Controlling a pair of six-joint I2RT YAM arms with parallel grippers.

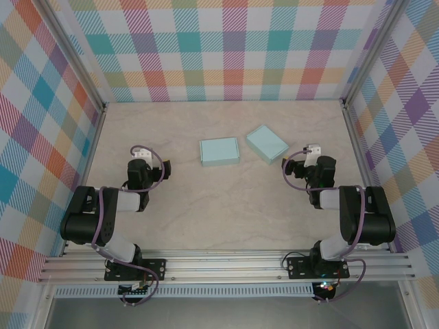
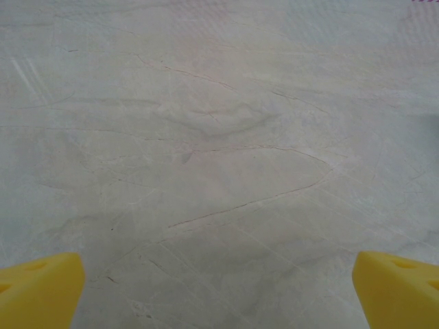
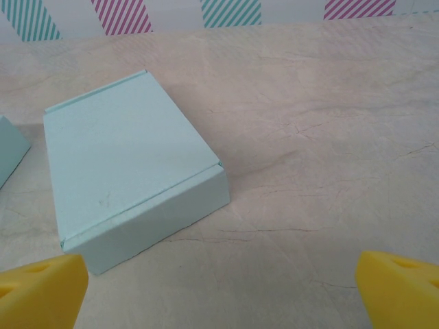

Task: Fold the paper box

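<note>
Two light blue paper boxes lie closed on the table. One box [image 1: 219, 151] sits square near the middle. The other box [image 1: 267, 143] [image 3: 130, 171] lies turned at an angle to its right. My right gripper [image 1: 302, 159] [image 3: 223, 291] hovers just right of the angled box, open, with yellow fingertips [image 3: 41, 288] wide apart and nothing between them. A corner of the first box [image 3: 10, 154] shows at the left edge of the right wrist view. My left gripper [image 1: 140, 159] [image 2: 219, 291] is open over bare table, well left of both boxes, its yellow fingertips [image 2: 38, 288] spread.
The marbled beige table [image 1: 219, 219] is enclosed by checked walls [image 1: 226, 48] on the back and both sides. A metal rail [image 1: 226, 264] runs along the near edge, carrying both arm bases.
</note>
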